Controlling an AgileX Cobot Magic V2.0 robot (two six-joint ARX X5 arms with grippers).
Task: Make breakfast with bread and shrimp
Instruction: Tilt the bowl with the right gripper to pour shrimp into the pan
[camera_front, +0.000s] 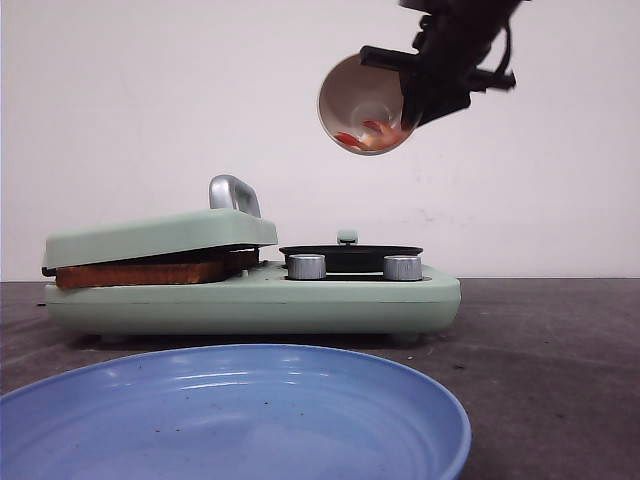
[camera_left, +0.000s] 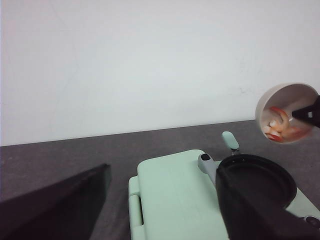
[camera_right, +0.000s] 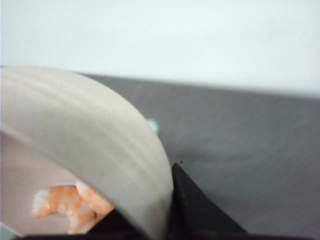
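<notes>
My right gripper (camera_front: 408, 108) is shut on the rim of a white bowl (camera_front: 352, 90) and holds it tilted high above the small black pan (camera_front: 350, 255) of the mint-green breakfast maker (camera_front: 250, 300). Orange shrimp (camera_front: 368, 135) lie in the bowl; they also show in the right wrist view (camera_right: 65, 207) and the left wrist view (camera_left: 280, 131). The bread (camera_front: 140, 272) is toasted brown and sits under the closed green lid (camera_front: 160, 235). My left gripper (camera_left: 165, 210) is open above the lid (camera_left: 175, 195), its dark fingers (camera_left: 55, 207) wide apart.
A large blue plate (camera_front: 230, 415) lies in front of the breakfast maker. Two silver knobs (camera_front: 306, 266) stand on its top. A grey lid handle (camera_front: 234, 193) rises behind the lid. The table is dark grey, the wall white.
</notes>
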